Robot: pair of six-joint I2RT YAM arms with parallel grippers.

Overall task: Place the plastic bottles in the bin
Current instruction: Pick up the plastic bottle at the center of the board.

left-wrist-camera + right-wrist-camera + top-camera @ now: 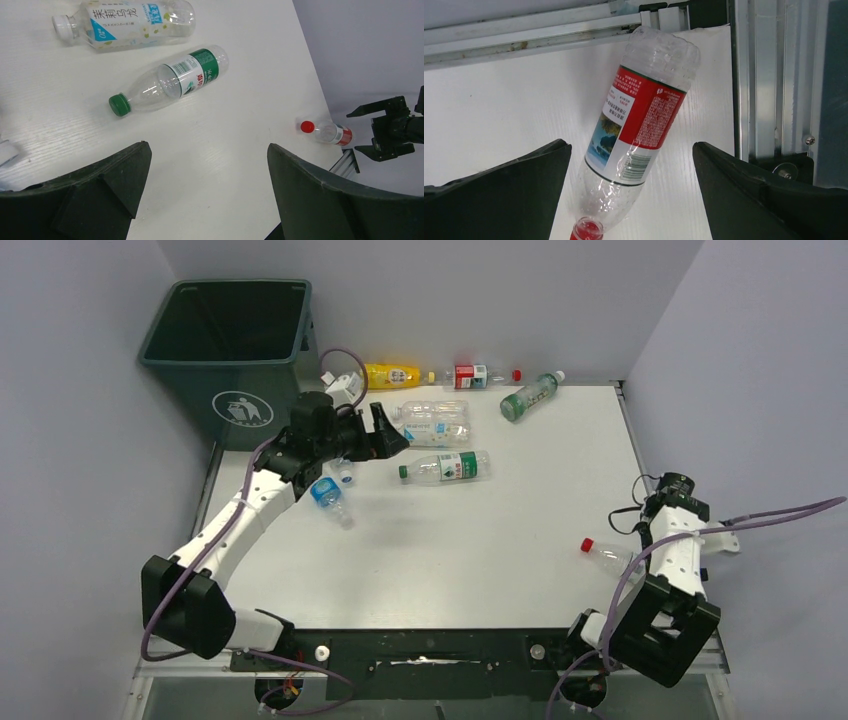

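The dark green bin (235,350) stands past the table's far left corner. Plastic bottles lie on the table: a yellow one (392,374), a red-labelled one (470,376) and a green one (530,396) along the back, a white-capped one (130,22), a green-capped one (170,80) and a blue-labelled one (330,498). My left gripper (395,432) (207,145) hovers open over bare table, short of the green-capped bottle. A red-capped bottle (639,120) (608,555) lies on the table below my open right gripper (631,145), untouched, with a gap to each finger.
The table (480,560) has metal rails (754,80) along its right and near edges, close to the red-capped bottle. Grey walls enclose three sides. A small bottle (343,472) lies partly under my left arm.
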